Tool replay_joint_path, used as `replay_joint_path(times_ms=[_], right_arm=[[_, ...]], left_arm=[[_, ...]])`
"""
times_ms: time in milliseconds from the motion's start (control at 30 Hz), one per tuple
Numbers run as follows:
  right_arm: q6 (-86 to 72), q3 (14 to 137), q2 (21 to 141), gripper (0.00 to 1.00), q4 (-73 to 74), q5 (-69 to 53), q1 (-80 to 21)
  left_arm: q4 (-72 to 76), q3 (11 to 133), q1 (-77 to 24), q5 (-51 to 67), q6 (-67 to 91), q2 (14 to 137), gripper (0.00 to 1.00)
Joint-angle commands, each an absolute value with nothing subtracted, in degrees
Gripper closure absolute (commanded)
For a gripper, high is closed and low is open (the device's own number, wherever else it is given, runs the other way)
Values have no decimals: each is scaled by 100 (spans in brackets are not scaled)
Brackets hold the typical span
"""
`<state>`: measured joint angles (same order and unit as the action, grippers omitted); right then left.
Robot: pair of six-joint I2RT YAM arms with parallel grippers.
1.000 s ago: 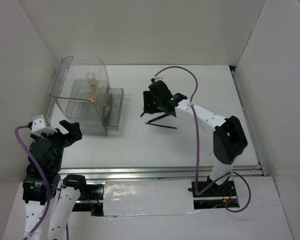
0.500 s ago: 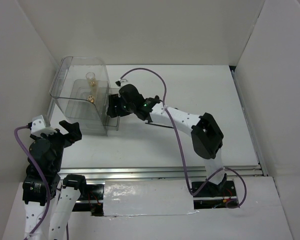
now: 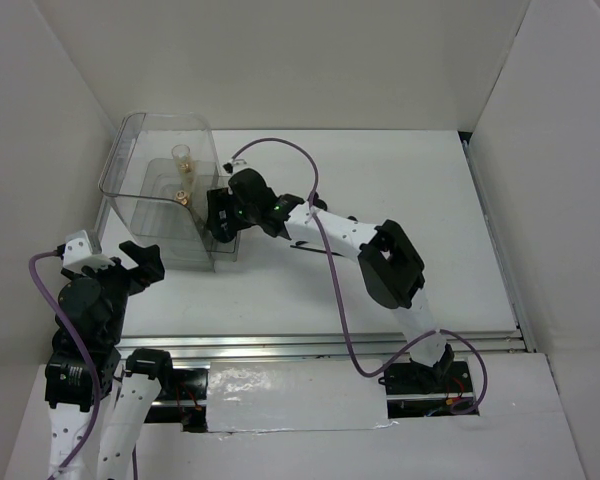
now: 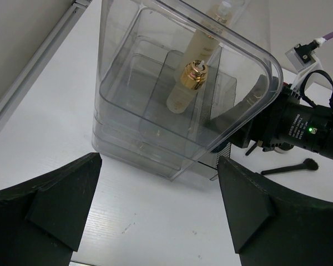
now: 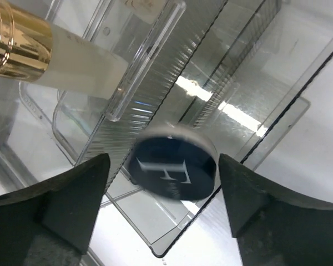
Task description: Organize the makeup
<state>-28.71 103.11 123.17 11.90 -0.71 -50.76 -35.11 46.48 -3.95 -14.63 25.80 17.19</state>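
Observation:
A dark blue round compact (image 5: 175, 169) marked with a pale letter lies blurred over the low front tray (image 5: 155, 221) of the clear organiser box (image 3: 160, 190). My right gripper (image 3: 218, 215) is at that tray. Its jaws stand wide open either side of the compact without touching it (image 5: 162, 166). Inside the box stand a gold-capped bottle (image 4: 193, 75) and a taller pale-yellow bottle (image 4: 219, 14). A thin black brush (image 4: 291, 166) lies on the table to the right of the right gripper. My left gripper (image 3: 140, 262) is open and empty in front of the box.
The box stands at the back left near the left wall (image 3: 40, 150). A purple cable (image 3: 280, 145) loops over the right arm. The white table (image 3: 400, 200) runs to the right wall.
My right gripper has swung left from the middle of the table to the box's front tray. The left arm has not moved.

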Motion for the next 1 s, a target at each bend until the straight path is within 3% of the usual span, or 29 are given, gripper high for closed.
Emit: replay_joint_path(times_ms=[0, 67, 333, 633, 967], right_arm=[[-2734, 10547, 12059, 10, 1090, -9, -5080], [-2663, 10617, 12050, 0, 1195, 123, -5080], [-2707, 10688, 11646, 0, 1520, 772, -4993], [-3269, 9783, 11083, 0, 1977, 1854, -3842], [-2812, 10459, 12339, 0, 2988, 2031, -2954]], left_arm=[[-3252, 4623, -413, -1380, 2558, 1696, 1], [-3261, 4623, -413, -1389, 2558, 1688, 1], [-3261, 4623, -422, -1389, 2566, 1696, 1], [-3270, 4623, -457, -1415, 2575, 1652, 1], [-3261, 4623, -457, -1406, 2566, 1679, 1]])
